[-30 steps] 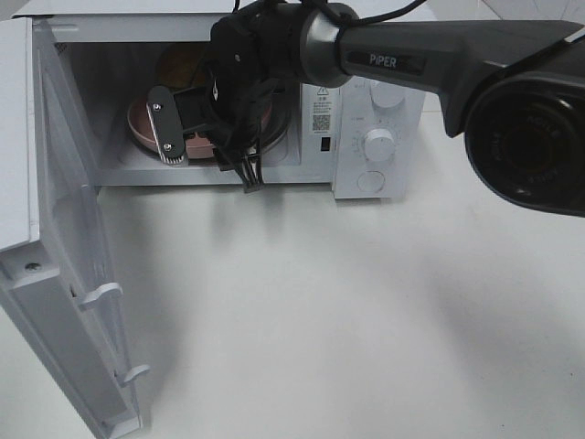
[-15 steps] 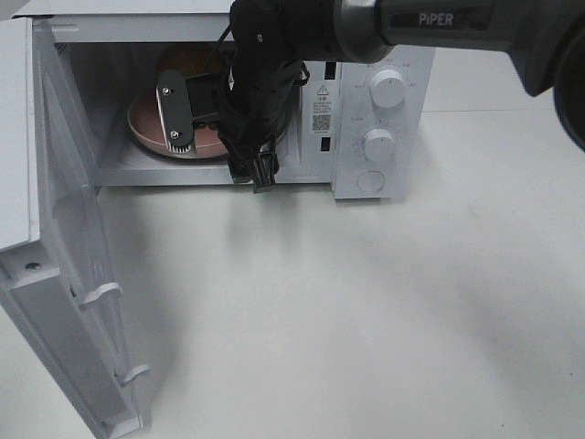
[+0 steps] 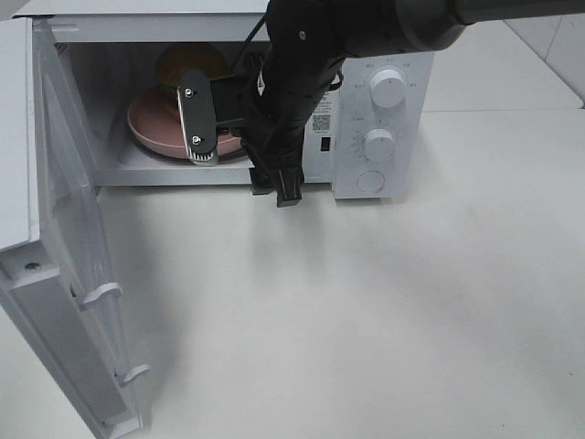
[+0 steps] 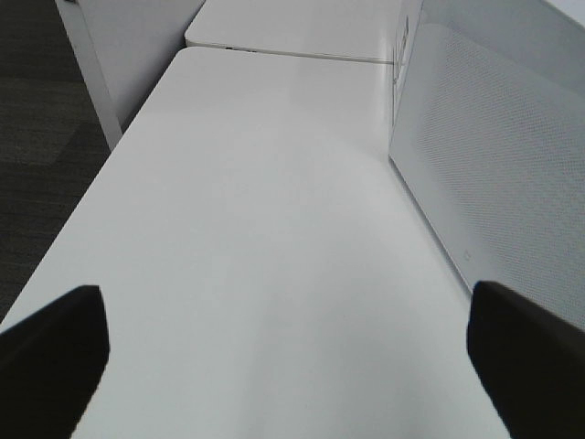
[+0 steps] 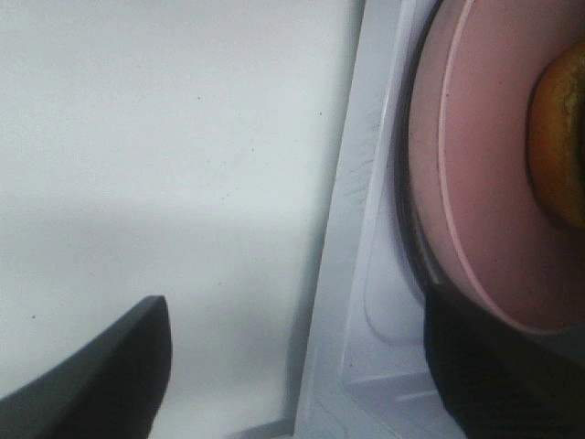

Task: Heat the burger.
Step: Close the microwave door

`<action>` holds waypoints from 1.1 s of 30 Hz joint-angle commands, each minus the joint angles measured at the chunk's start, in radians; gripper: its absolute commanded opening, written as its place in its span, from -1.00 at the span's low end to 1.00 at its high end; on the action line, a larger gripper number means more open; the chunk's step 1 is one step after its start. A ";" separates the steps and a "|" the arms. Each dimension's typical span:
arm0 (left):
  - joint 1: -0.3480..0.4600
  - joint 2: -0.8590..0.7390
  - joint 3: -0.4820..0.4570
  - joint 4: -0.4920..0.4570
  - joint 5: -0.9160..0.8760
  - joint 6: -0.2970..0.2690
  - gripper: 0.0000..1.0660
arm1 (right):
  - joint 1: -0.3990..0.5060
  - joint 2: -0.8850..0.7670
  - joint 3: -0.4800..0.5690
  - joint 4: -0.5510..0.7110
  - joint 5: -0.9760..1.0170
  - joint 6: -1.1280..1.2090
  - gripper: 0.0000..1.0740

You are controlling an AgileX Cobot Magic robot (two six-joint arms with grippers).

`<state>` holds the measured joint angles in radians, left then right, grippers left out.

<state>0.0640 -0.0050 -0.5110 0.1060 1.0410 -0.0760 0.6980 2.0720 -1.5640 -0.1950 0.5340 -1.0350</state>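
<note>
Exterior high view: the burger [image 3: 187, 64] sits on a pink plate [image 3: 146, 128] deep inside the microwave [image 3: 384, 55], whose door [image 3: 64, 238] stands open. The right gripper [image 3: 242, 174] is at the microwave's mouth, jaws spread and empty; the burger lies farther in, apart from them. The left gripper [image 4: 283, 357], jaws spread wide, holds nothing above the bench [image 4: 256, 229] beside the microwave's outer wall.

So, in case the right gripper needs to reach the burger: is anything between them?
Nothing visible blocks it. The right gripper hangs open at the microwave's mouth, with the door swung wide. The burger sits on the pink plate inside; only the plate's near rim lies between them.
</note>
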 commanded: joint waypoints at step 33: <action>0.002 -0.018 0.005 0.004 -0.003 -0.001 0.87 | 0.001 -0.580 0.642 -0.004 -0.088 0.828 0.39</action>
<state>0.0640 -0.0050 -0.5110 0.1070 1.0410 -0.0760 0.6990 1.5180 -0.9320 -0.1980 0.4090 -0.3020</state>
